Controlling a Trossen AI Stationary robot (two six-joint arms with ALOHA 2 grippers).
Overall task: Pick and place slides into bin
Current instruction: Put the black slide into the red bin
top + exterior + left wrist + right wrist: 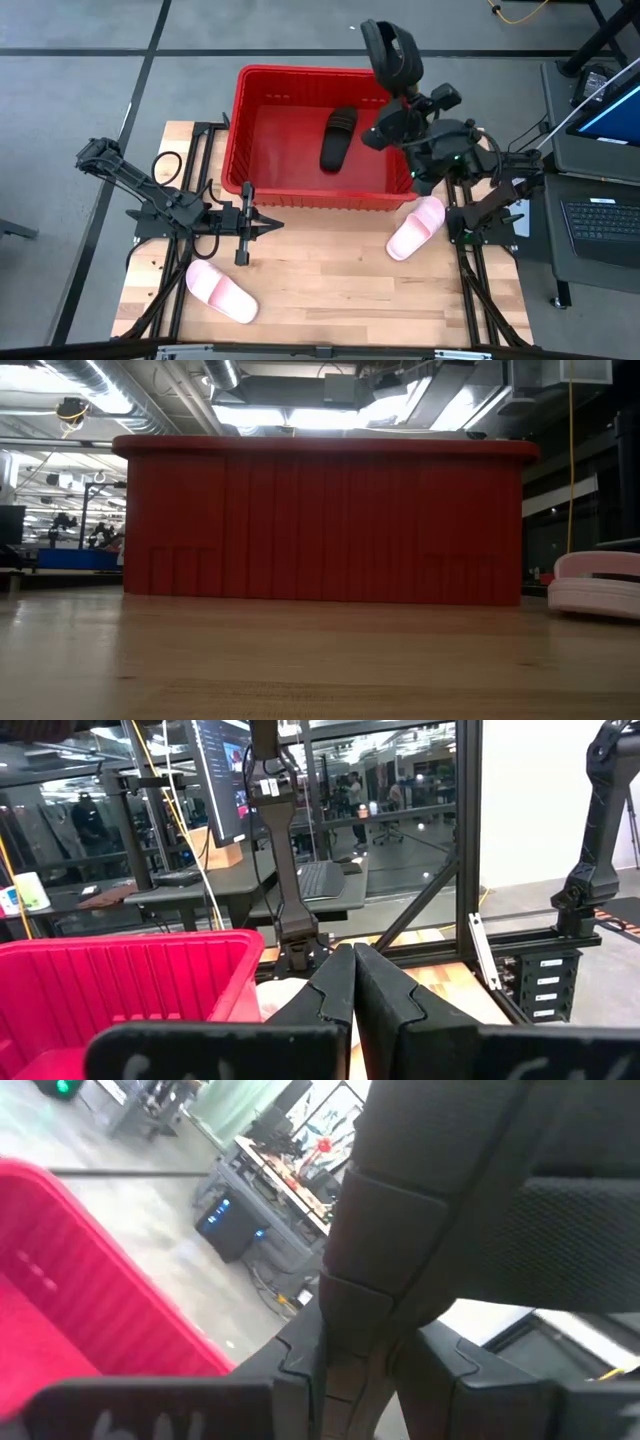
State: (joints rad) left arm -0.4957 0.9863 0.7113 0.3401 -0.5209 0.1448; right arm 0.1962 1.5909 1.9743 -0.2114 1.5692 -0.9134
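Bright ceiling lights [330,415] glare above the bin [320,525]; the near table [300,670] looks soft. The right wrist view seems motion-blurred.

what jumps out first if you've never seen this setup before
The big red bin at the table's far edge, with one black slide lying inside. Above its right corner, the right end effector holds a second black slide aloft. Two pink slides remain on the wood: one near the front left, one just outside the bin's right front corner.
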